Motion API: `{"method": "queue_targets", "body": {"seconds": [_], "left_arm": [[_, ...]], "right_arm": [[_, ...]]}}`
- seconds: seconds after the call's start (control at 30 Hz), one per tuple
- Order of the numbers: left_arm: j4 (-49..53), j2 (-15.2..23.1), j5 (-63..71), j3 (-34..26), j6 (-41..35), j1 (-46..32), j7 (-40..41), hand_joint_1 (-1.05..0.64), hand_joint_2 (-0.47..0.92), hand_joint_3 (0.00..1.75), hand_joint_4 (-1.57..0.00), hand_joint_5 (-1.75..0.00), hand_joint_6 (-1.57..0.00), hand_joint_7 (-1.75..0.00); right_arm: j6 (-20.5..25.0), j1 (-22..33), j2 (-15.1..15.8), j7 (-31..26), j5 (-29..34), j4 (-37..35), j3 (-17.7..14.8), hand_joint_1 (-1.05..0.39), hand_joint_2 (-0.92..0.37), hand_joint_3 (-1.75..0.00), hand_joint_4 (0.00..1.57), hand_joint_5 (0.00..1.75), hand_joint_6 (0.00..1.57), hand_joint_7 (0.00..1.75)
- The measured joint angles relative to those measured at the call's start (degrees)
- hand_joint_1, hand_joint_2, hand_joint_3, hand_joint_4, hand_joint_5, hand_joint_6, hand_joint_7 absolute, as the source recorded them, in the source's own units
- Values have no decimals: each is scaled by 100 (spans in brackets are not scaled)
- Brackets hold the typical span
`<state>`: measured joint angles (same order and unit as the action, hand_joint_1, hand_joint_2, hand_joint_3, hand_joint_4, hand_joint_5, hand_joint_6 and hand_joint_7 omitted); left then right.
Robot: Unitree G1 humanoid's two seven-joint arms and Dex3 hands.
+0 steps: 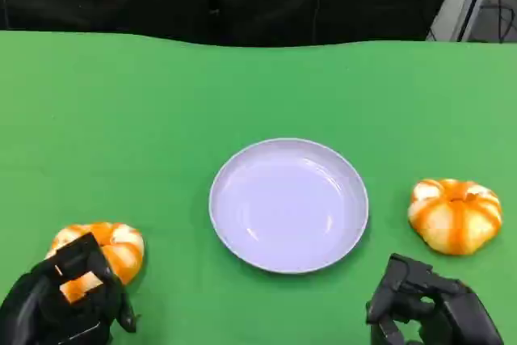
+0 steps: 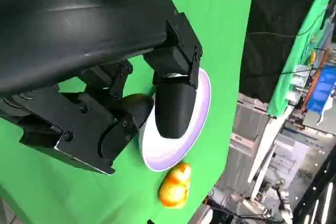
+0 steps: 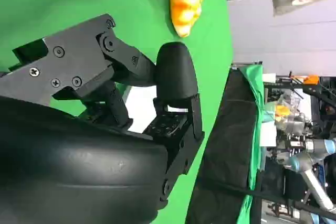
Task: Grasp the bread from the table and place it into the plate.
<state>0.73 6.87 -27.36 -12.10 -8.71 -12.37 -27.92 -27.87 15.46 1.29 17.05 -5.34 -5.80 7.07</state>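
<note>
Left hand (image 1: 69, 296): fingers closed and empty above the near side of the left bread roll (image 1: 113, 246) on the green table (image 1: 145, 119). Right hand (image 1: 428, 309): fingers curled inward, holding nothing. A second bread roll (image 1: 455, 216) lies just beyond and outboard of the right hand, untouched. The white plate (image 1: 288, 204) sits between both hands, farther out.
</note>
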Motion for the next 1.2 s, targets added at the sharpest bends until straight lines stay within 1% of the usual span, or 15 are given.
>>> {"method": "queue_targets", "body": {"seconds": [0.77, 0.87, 0.9, 0.93, 0.97, 1.03, 1.07, 1.1, 1.13, 1.17, 1.2], "left_arm": [[0, 0, 2, 0, 0, 0, 0, -5, 54, 126, -86, -175, -70, -175], [0, -4, 47, 3, 62, -2, 0, -3, 53, 126, -87, -175, -71, -174], [0, -12, 69, 7, 131, -2, 1, 0, 50, 120, -85, -156, -77, -150], [52, -29, 345, 46, 444, -5, 140, 2, 57, 104, -85, -133, -86, -117], [134, -75, 757, 97, 907, -7, 388, 2, 64, 90, -85, -118, -92, -96], [353, -150, 1549, 141, 1830, -6, 940, 2, 83, 48, -92, -80, -106, -51], [484, -165, 1938, 158, 2285, -5, 1223, 2, 87, 39, -94, -73, -110, -41], [622, -169, 2323, 173, 2735, -4, 1518, 2, 89, 34, -96, -69, -113, -35], [763, -169, 2689, 183, 3159, 0, 1791, 0, 91, 29, -99, -50, -114, -24], [948, -166, 3121, 189, 3645, 12, 2133, -1, 91, 28, -103, -38, -116, -17], [1122, -155, 3573, 195, 4085, 30, 2494, -2, 92, 27, -105, -32, -117, -13]], "right_arm": [[-1, 1, 0, -3, 3, 0, 0, -13, -67, -102, 77, 175, 72, 152], [-17, -1, 0, -3, 3, -7, -1, -13, -67, -102, 77, 175, 71, 152], [-33, -1, 0, -2, 3, -17, -2, -13, -67, -102, 77, 175, 72, 152], [-36, -2, -2, -2, 3, -20, 1, -13, -67, -102, 77, 175, 72, 152], [-36, -4, -7, -2, 3, -20, 6, -13, -67, -102, 77, 175, 71, 152], [-35, -7, -18, -2, 3, -20, 19, -14, -67, -102, 76, 175, 72, 152], [-35, -11, -23, -2, 4, -20, 24, -14, -67, -102, 76, 175, 72, 152], [-34, -17, -25, -3, 5, -20, 27, -14, -67, -102, 76, 175, 72, 152], [-34, -25, -26, -3, 6, -20, 27, -13, -67, -102, 76, 175, 72, 152], [-34, -36, -26, -4, 6, -20, 27, -13, -67, -102, 76, 175, 72, 152], [-34, -49, -25, -4, 6, -21, 26, -13, -67, -102, 76, 175, 72, 152]]}}
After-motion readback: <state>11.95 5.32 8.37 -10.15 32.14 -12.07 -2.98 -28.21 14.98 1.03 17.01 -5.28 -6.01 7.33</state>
